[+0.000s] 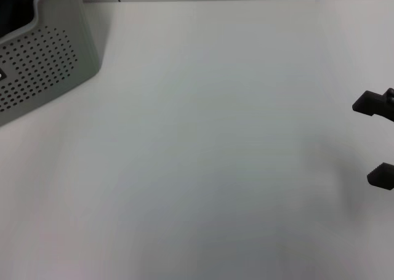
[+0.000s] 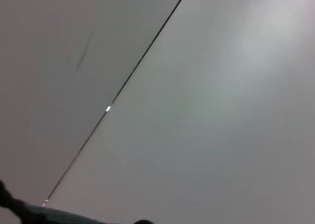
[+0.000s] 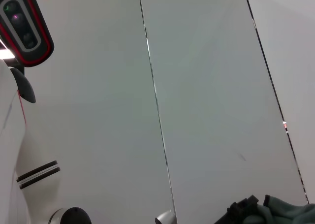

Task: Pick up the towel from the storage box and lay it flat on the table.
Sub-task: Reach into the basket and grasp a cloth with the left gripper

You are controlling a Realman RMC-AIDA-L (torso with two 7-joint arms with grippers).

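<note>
At the right edge of the head view, the right tool (image 1: 377, 140) hangs over the tabletop (image 1: 203, 151) with its two dark fingertips standing apart, released and grasping nothing. From there the box (image 1: 46, 55) lies diagonally across the tabletop, at the far left corner, so the whole bare white surface sits between the two. Only the box's near corner shows: a perforated grey wall, a rounded rim, and a sliver of dark interior cut off by the frame. The towel is not visible in the head view; going by the wrist views, it appears to be in the left tool's closing jaws rather than inside the box, and its lie and long axis cannot be told. The left tool is not seen in the head view, and the left wrist view shows plain pale panels with a dark seam, and a dark finger and green cloth at the bottom edge; its jaws are closing, but its position cannot be told. By side alone, the left arm would probably be nearer the box, while the right tool faces a long reach across. Room for moving is generous: nothing else stands on the tabletop, and the broad middle offers ample space for spreading the cloth. The box rim is the one edge a descending tool would need to clear.
</note>
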